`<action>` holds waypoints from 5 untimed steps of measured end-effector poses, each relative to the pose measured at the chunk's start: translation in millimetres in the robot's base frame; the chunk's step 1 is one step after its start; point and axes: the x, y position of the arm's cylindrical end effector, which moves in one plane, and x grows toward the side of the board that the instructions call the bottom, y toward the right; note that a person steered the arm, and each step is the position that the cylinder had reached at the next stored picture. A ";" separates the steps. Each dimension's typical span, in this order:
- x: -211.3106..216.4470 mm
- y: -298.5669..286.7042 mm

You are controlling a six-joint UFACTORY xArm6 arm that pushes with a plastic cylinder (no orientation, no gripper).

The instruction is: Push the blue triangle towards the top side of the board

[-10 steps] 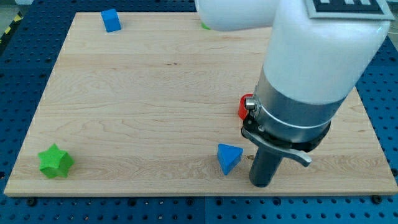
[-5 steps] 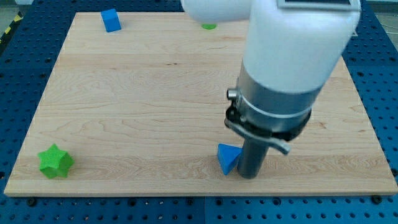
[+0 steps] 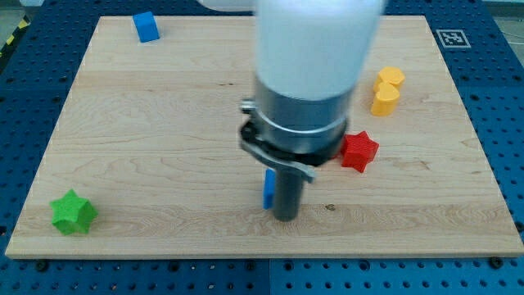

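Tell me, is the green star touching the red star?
No, the green star sits near the view's bottom left corner, far apart from the red star at centre right.

Robotics laboratory: a pale wooden board (image 3: pixel 164 123) lies on a blue perforated bench (image 3: pixel 499 90), a printed fiducial marker (image 3: pixel 452 38) sits at the board's top right corner, and a white-and-grey robot arm (image 3: pixel 307 74) stands over it

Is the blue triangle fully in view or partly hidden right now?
Partly hidden: only a narrow sliver of the blue triangle shows at the rod's left edge, just above my tip.
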 end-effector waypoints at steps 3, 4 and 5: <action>-30.1 18.1; -42.9 15.3; -45.3 -3.5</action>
